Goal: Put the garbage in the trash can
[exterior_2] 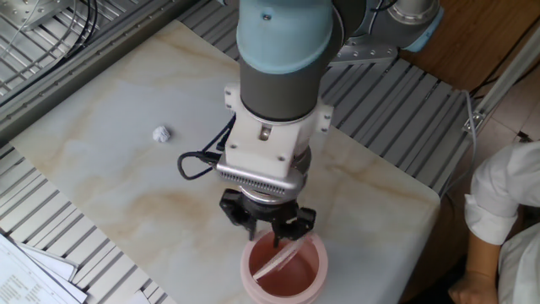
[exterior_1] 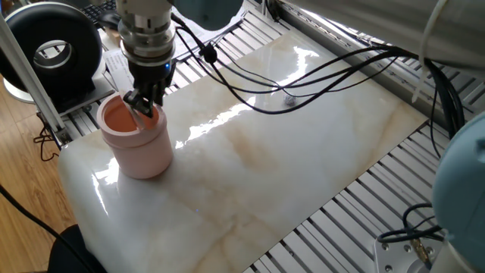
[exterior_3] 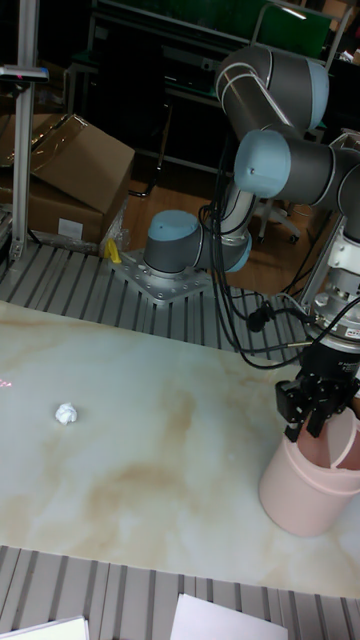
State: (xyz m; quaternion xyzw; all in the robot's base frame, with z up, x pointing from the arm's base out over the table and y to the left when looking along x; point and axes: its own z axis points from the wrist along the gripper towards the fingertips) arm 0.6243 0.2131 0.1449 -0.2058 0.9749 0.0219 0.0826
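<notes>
The pale pink trash can [exterior_1: 144, 148] [exterior_2: 314, 272] [exterior_3: 300, 500] stands near the marble slab's corner, its swing lid [exterior_2: 274, 260] tipped on edge so the orange inside shows. My gripper [exterior_1: 144, 106] [exterior_2: 274, 236] [exterior_3: 308, 428] hangs right over the can's mouth, fingertips just inside the rim. Its fingers stand apart, open, and nothing shows between them. One piece of garbage, a small crumpled grey-white wad [exterior_1: 289, 99] [exterior_2: 161, 133] [exterior_3: 67, 413], lies on the slab far from the can.
A black round device [exterior_1: 57, 49] and printed paper sheets [exterior_1: 129, 61] [exterior_2: 25, 270] sit beyond the slab near the can. Black cables [exterior_1: 326, 68] hang over the slab's far side. A person in white [exterior_2: 506, 211] stands at the slab's corner.
</notes>
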